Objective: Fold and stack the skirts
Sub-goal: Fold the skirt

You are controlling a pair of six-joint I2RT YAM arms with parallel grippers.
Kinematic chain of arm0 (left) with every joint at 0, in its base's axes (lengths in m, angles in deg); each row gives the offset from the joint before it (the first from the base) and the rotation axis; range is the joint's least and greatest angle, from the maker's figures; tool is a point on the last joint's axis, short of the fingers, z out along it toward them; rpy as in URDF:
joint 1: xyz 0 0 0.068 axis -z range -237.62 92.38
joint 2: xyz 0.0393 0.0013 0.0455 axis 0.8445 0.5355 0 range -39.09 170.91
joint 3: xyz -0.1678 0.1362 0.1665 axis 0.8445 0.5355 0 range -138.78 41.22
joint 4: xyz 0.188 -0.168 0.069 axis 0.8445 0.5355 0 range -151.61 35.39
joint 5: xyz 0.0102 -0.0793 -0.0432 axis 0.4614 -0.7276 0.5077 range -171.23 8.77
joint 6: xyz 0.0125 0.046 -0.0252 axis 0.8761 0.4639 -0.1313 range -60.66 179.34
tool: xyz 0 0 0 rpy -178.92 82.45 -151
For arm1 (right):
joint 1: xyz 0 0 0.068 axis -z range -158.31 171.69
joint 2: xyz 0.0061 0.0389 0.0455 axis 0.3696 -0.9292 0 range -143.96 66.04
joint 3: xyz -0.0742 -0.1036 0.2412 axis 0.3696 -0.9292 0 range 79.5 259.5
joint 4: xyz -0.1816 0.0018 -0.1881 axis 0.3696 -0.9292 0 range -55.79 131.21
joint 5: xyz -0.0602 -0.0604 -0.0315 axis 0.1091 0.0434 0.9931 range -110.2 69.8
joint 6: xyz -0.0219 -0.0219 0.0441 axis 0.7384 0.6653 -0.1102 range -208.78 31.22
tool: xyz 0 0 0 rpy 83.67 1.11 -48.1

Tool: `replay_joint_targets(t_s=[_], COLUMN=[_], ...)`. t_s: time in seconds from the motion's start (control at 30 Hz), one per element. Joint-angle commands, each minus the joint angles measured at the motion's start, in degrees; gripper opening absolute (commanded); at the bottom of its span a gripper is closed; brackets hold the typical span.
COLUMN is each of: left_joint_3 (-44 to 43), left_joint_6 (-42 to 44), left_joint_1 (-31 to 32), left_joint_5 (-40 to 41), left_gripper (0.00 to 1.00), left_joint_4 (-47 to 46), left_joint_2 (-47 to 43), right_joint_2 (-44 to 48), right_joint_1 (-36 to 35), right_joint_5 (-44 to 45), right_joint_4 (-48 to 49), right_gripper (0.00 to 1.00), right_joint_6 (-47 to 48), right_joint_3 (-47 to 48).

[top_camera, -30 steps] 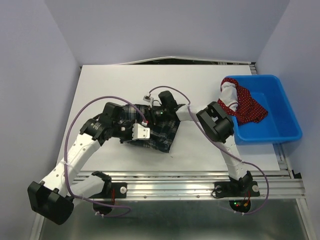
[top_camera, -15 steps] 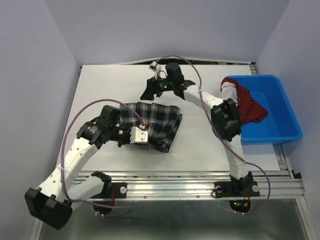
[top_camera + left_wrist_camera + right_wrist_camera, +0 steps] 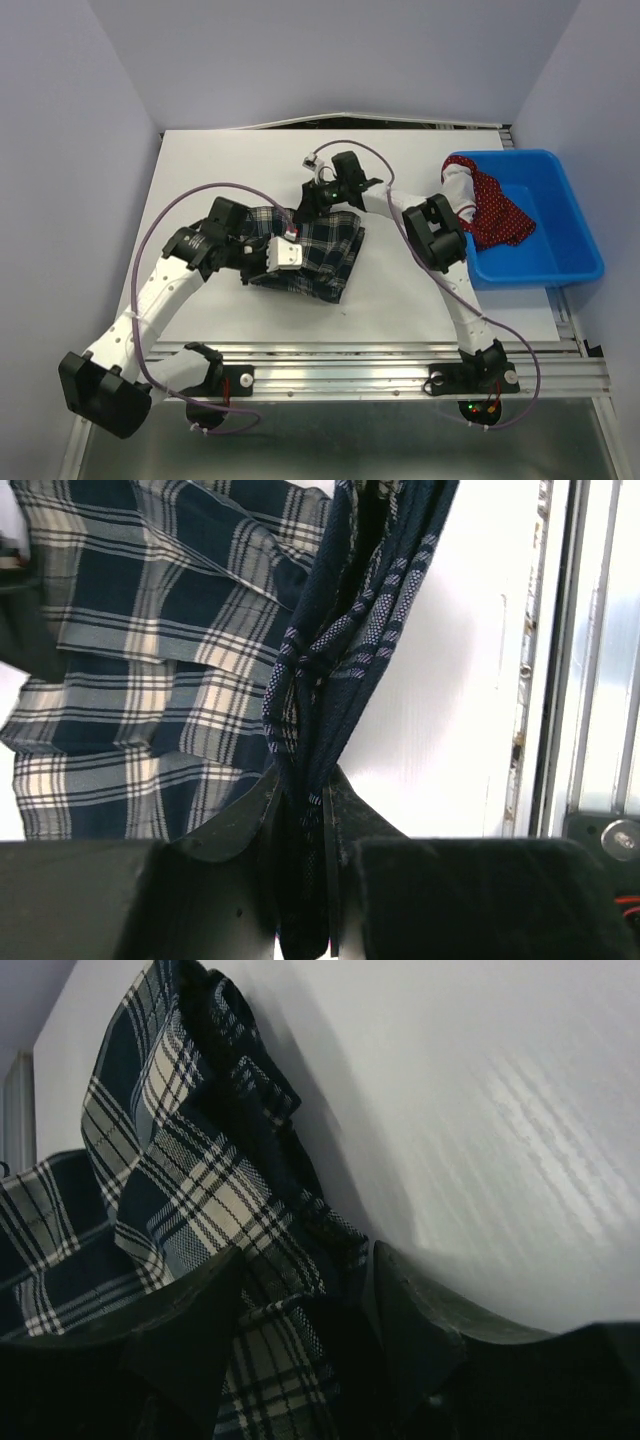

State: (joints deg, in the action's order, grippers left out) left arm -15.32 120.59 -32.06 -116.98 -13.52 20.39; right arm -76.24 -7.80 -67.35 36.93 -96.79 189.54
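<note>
On the white table [image 3: 200, 170] a blue bin [image 3: 560, 265] stands at 3 o'clock from the centre. The red skirt [image 3: 495, 215] with white dots hangs over the bin's left rim, partly inside it and right beside the right arm's elbow. An aluminium rail [image 3: 350, 375] runs along the near edge at 6 o'clock, and a purple cable [image 3: 180, 205] makes a loop above the left arm. The plaid skirt [image 3: 325, 255] lies near the middle of the table. From above, its left part is hidden under the left wrist and its white camera box [image 3: 283, 255], and its far edge at 12 o'clock is hidden under the right wrist. The left gripper [image 3: 305, 820] is closed tightly on a bunched fold of the plaid skirt. In the left wrist view this fold rises from between the fingers toward 12 o'clock, the flat part of the skirt spreads at 10 o'clock, and bare table shows at 2 o'clock. The right gripper [image 3: 300, 1280] is at the far edge of the same skirt. Its two fingers stand apart with a thick bunch of plaid cloth between them, which goes up toward 11 o'clock. Whether these fingers press the cloth or only stand around it, I cannot tell.
</note>
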Motion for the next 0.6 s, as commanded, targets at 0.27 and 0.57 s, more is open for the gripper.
replay_joint_targets(t_s=[0.27, 0.57], left_joint_3=[-12.6, -15.6], left_joint_6=[-6.2, -8.7], left_joint_1=[-2.7, -4.3], left_joint_5=[4.3, 10.0], left_gripper=[0.0, 0.0], left_joint_4=[-14.3, -26.0], left_joint_2=[17.4, 28.4], right_joint_2=[5.3, 6.7], right_joint_1=[-2.8, -3.4], right_joint_5=[-8.3, -13.5], right_joint_4=[8.2, 9.4], right_gripper=[0.34, 0.31], right_joint_6=[-0.4, -1.4], right_joint_3=[-12.9, -14.2])
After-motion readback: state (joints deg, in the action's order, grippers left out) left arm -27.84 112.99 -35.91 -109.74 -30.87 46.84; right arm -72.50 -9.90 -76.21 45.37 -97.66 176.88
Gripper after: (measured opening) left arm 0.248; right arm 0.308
